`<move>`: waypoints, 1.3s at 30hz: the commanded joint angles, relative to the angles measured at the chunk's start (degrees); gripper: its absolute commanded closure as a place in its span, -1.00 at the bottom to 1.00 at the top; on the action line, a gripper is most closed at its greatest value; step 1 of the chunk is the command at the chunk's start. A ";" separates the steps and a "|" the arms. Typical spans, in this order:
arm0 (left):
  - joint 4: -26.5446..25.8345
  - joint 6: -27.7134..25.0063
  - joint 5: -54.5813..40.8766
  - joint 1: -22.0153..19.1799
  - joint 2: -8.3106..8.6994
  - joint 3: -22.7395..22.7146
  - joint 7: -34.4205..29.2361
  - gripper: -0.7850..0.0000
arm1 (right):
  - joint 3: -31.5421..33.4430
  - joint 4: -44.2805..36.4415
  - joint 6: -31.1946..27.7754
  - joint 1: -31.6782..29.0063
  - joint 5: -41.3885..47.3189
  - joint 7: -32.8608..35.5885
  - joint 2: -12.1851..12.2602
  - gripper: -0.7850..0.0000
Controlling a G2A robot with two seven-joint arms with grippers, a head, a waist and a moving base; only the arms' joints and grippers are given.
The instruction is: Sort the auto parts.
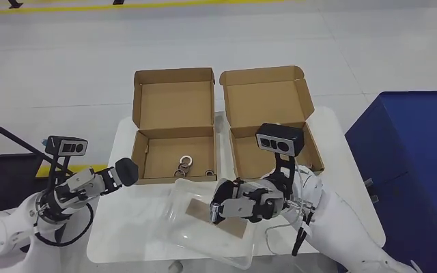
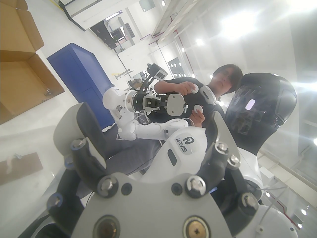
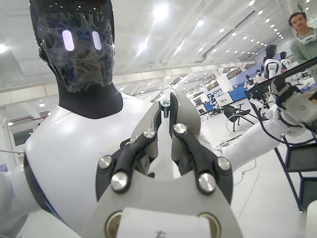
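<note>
white table (image 1: 136, 232) on pale floor (image 1: 239, 34) | right pincer (image 3: 165, 100) clamps bolt (image 3: 165, 110) | left pincer (image 2: 149, 111) spread, empty

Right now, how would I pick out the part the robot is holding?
On the white table, in front of two open cardboard boxes, the right gripper hangs over a clear tray. Pinched between its fingertips is a small silver bolt: short and threaded, unlike the flat rings lying in the left-hand box.
</note>
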 commanded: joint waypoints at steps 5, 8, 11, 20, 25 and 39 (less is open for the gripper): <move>0.00 0.00 -0.01 0.00 0.00 0.00 0.00 -1.00 | -2.63 0.28 26.31 -0.23 12.17 5.37 0.11 1.00; 0.00 0.00 -0.01 0.00 0.00 0.00 0.00 -1.00 | -3.61 0.56 33.77 -0.59 20.19 9.32 -0.17 1.00; 0.00 0.00 -0.01 0.00 0.00 0.00 0.00 -1.00 | -4.13 1.01 39.51 -0.63 24.82 13.05 -0.40 1.00; 0.00 0.00 -0.01 0.00 0.00 0.00 0.00 -1.00 | -4.00 0.85 48.27 -1.65 37.20 15.51 -1.52 1.00; 0.00 0.00 -0.01 0.00 0.00 0.00 0.00 -1.00 | -2.94 0.73 48.47 -1.93 37.52 15.32 -1.99 1.00; 0.00 0.00 -0.01 0.00 0.00 0.00 0.00 -1.00 | 10.95 2.65 17.30 -4.94 -14.35 -8.68 -1.64 1.00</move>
